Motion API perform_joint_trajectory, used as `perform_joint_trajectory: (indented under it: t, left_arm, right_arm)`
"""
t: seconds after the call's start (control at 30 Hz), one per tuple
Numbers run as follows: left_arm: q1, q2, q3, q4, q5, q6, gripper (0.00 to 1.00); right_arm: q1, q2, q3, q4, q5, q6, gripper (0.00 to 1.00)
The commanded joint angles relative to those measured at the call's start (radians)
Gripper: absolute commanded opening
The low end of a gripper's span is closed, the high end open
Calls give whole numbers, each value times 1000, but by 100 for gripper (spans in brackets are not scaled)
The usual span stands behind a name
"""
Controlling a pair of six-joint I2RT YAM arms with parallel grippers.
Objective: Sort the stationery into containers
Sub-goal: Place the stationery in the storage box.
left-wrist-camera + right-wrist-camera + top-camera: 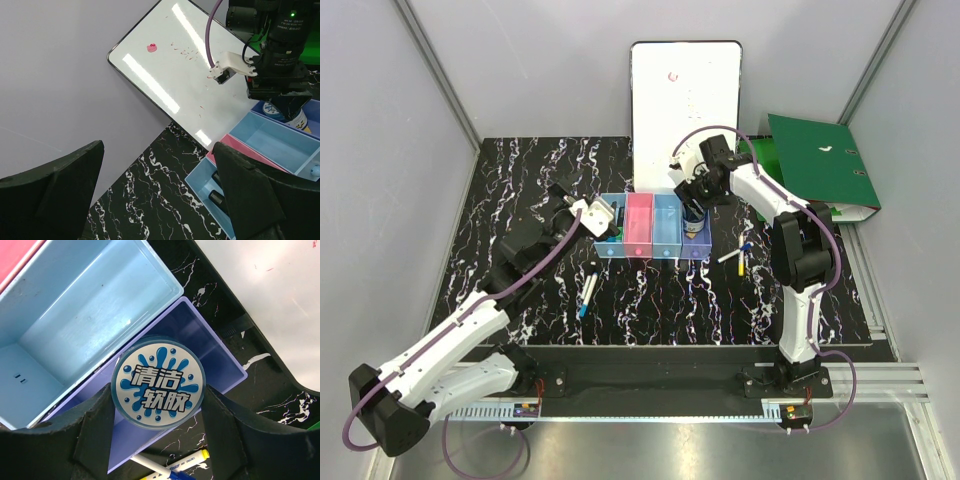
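Observation:
The four joined bins point(651, 228) stand mid-table. My right gripper point(697, 197) is shut on the round blue tub of cleaning gel point(157, 382) and holds it just above the purple-blue end bin point(210, 347); the tub also shows in the left wrist view point(288, 113). My left gripper point(598, 214) is open and empty, its fingers point(55, 195) spread wide over the table by the left light blue bin point(235, 172). A dark marker point(219, 189) lies in that bin. Two white pens lie in front of the bins. Two crossed pens point(740, 256) lie right of them and show in the right wrist view point(175, 467).
A large white board point(685, 95) leans against the back wall behind the bins. A green binder point(820, 160) lies at the back right. The pink bin point(638, 222) and the second light blue bin point(85, 315) sit between the end bins.

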Motion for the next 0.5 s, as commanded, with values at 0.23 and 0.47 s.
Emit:
perform_joint_trajectory:
  t: [0.23,0.47]
  left_arm:
    - [6,1,32,62,24,-14,99]
    - [6,5,29,68,27,-14,99]
  right_arm:
    - [7,-29,0,43,22,29,66]
    - [7,-48,-16,49,-4,26,77]
